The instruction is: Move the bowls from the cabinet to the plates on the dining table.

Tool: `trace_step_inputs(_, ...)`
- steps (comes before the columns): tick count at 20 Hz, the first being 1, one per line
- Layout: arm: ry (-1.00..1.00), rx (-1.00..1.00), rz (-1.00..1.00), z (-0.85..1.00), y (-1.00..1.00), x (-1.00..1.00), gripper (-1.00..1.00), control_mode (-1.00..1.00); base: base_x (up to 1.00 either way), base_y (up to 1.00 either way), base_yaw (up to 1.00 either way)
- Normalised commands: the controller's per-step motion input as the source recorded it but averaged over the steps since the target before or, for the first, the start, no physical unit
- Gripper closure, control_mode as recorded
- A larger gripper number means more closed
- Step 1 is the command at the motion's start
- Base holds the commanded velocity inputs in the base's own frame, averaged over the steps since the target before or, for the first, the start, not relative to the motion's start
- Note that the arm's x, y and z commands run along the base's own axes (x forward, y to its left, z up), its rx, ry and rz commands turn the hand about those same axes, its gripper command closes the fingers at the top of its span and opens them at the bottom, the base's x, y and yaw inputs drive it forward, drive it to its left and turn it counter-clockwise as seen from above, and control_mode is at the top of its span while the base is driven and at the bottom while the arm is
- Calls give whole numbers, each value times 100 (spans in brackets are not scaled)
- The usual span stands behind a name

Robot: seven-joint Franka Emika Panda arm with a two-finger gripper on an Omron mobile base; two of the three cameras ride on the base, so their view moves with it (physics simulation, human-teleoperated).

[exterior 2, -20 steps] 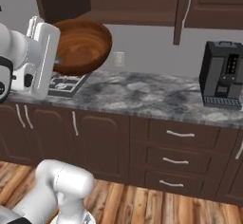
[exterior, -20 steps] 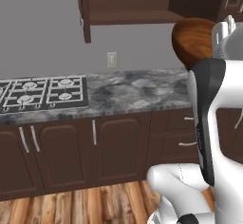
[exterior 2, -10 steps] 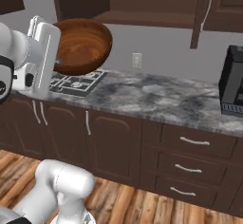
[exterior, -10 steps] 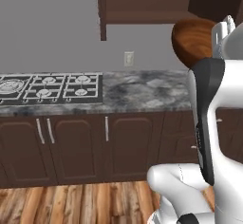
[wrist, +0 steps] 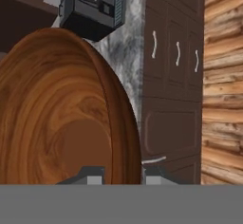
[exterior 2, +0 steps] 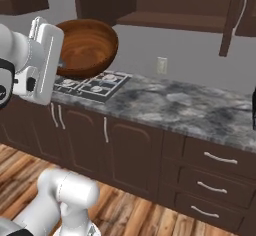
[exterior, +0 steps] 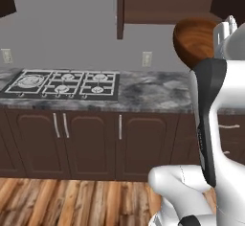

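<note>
1. My hand (wrist: 122, 178) is clamped on the rim of the wooden bowl (exterior 2: 87, 47); in the hand view one fingertip (wrist: 90, 176) sits on the inner side of the rim and the other on the outer side, with the rim edge running up between them.
2. The bowl is held in the air, well above the bench (exterior 2: 190, 107), tipped so that its hollow faces sideways and not up.
3. In the right base view the bowl's far edge hangs over the gas hob (exterior 2: 92, 84), with clear air between its underside and the burners.
4. In the left base view the bowl (exterior: 195, 40) shows at the upper right, close under the bottom edge of the wall cabinet (exterior: 162, 2); the gap between bowl rim and cabinet edge is narrow from this angle.
5. The stone bench top to the right of the hob is bare and offers open room along its front edge.
6. Below the bench edge the low cupboard doors (exterior: 91, 143) and the drawers (exterior 2: 215, 177) are all shut, nothing juts into the aisle.
7. The wooden floor (exterior: 72, 203) in front of the cupboards is open.
8. A dark coffee machine (wrist: 92, 10) stands on the bench beyond the bowl's rim in the hand view, well apart from the bowl.
</note>
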Motion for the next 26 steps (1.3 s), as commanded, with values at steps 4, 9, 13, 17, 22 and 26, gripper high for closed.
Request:
trace_step_inputs(4, 0, 0, 0, 0, 0, 0, 100, 100, 0, 0, 25)
trace_step_inputs(9, 0, 0, 0, 0, 0, 0, 100, 100, 0, 0, 25)
trace_step_inputs(13, 0, 0, 0, 0, 0, 0, 100, 100, 0, 0, 25)
trace_step_inputs(17, 0, 0, 0, 0, 0, 0, 100, 100, 0, 0, 25)
trace_step_inputs(22, 0, 0, 0, 0, 0, 0, 100, 100, 0, 0, 25)
trace_step_inputs(26, 0, 0, 0, 0, 0, 0, 100, 100, 0, 0, 25)
